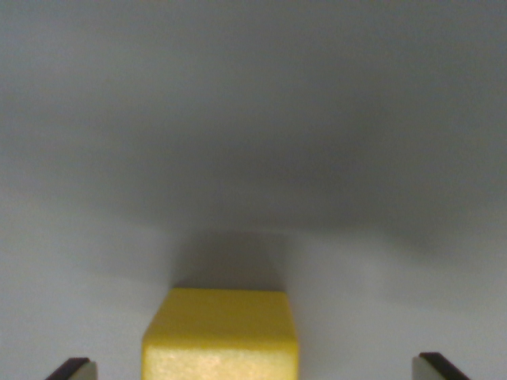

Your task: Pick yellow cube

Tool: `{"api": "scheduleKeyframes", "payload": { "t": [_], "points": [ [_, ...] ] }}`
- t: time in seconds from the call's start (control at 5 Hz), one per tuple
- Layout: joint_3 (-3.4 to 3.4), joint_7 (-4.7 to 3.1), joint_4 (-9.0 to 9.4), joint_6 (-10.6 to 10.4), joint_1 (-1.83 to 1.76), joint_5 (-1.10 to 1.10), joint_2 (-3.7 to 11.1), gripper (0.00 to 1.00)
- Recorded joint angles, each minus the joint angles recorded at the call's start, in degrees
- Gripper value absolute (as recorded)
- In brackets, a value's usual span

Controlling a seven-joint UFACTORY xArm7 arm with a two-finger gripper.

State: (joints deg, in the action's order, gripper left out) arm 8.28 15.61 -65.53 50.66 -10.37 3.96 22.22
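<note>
no writing reached me on this feed, no brand, no label; the yellow cube (pixel 221 336) showed only plain faces, the near one slightly grainy and brightly lit. it sat at the bottom centre of the wrist view, cut off by the lower edge, resting on the grey surface (pixel 253 142). the gripper (pixel 255 370) had its fingers spread wide, one dark fingertip (pixel 73 370) poking in at the wrist view's left corner, the other at the right, both well apart from the cube's sides, which sat between them and a bit nearer the left one. a soft shadow lay just beyond the cube. the surface was smooth, blurred and featureless, darker further up the view; i couldn't make out anything of the room.
</note>
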Motion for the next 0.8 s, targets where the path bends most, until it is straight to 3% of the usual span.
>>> {"api": "scheduleKeyframes", "payload": {
  "t": [0.2, 0.4, 0.6, 0.8],
  "points": [
    [0.22, 0.57, 0.94, -1.6, -0.45, 0.25, 0.80, 0.00],
    [0.22, 0.57, 0.94, -1.6, -0.45, 0.25, 0.80, 0.00],
    [0.40, 1.02, 1.69, -2.9, -0.81, 0.44, 1.43, 0.00],
    [0.40, 1.02, 1.69, -2.9, -0.81, 0.44, 1.43, 0.00]
  ]
}}
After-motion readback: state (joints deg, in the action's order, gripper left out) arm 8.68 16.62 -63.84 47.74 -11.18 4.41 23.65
